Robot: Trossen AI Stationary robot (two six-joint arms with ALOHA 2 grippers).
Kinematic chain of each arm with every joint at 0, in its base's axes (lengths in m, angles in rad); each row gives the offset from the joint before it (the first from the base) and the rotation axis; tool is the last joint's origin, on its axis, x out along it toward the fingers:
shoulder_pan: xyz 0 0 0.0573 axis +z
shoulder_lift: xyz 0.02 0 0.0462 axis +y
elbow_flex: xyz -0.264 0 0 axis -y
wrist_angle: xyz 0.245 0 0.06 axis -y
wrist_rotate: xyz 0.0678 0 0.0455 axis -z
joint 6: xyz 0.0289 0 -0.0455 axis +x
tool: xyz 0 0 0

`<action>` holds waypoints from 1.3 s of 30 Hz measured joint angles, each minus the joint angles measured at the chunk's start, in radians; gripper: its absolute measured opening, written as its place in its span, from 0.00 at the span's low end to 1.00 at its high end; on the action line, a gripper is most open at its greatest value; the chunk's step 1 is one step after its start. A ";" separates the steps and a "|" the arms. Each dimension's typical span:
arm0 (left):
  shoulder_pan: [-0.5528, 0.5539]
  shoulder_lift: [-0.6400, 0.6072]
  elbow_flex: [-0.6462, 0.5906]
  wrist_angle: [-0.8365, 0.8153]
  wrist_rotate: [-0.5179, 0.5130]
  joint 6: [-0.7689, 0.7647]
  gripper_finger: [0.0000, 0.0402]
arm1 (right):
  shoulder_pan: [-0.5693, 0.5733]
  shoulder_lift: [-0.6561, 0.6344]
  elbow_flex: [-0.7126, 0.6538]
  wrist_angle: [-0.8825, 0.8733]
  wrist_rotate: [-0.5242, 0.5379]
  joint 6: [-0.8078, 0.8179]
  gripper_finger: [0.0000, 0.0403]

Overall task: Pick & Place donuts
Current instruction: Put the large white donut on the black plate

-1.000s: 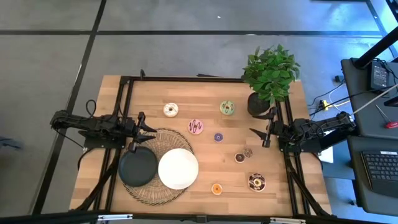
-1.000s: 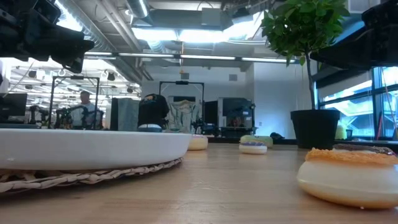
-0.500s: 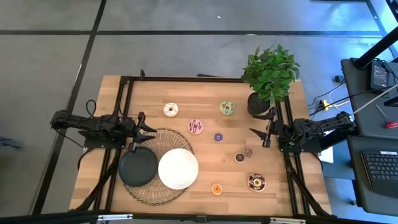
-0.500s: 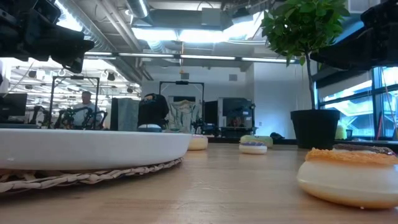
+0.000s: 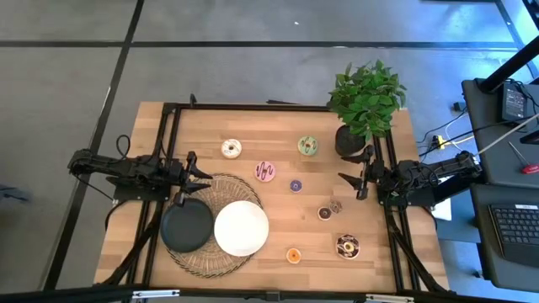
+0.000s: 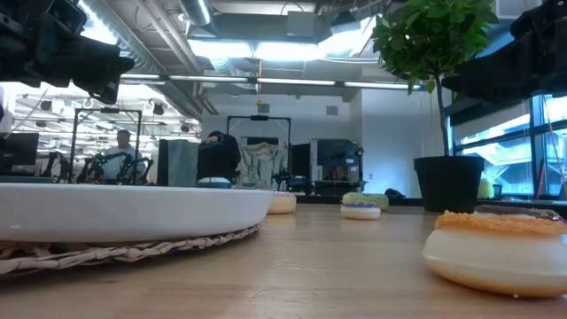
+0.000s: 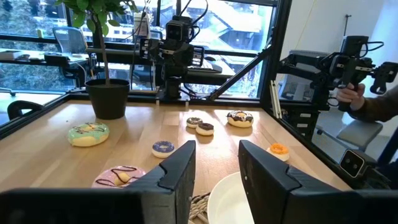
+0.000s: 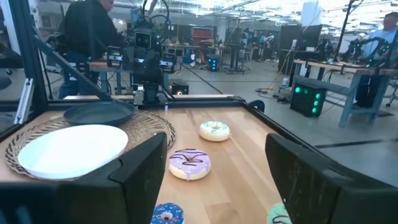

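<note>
L gripper [image 5: 187, 178] at table's left edge, above woven mat [image 5: 195, 255], fingers apart, empty. R gripper [image 5: 357, 178] at right edge near potted plant [image 5: 364, 99], fingers wide apart, empty.

Donuts all on bare wood, none on black plate [image 5: 186, 226] or white plate [image 5: 241, 227]: white [image 5: 231, 149], pink [image 5: 265, 171], green [image 5: 307, 146], purple [image 5: 296, 185], two small brown touching [image 5: 328, 209], orange [image 5: 293, 255], dark sprinkled [image 5: 346, 246]. Plates sit side by side on mat.
</note>
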 joint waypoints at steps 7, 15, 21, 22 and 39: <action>0.000 0.000 0.000 0.004 -0.025 0.023 0.30 | 0.000 0.000 0.000 0.029 0.006 -0.026 0.68; 0.000 0.000 0.000 0.006 -0.025 0.024 0.30 | 0.000 0.000 0.000 0.047 0.008 -0.033 0.68; -0.002 0.000 0.000 0.116 -0.025 -0.124 0.30 | 0.000 0.000 0.000 0.047 0.008 0.014 0.68; -0.002 0.000 0.000 0.145 -0.025 -0.143 0.30 | 0.000 0.000 0.000 0.047 0.009 0.014 0.68; -0.001 -0.001 0.000 0.300 -0.352 0.020 0.30 | 0.000 0.000 0.000 0.045 0.011 0.013 0.68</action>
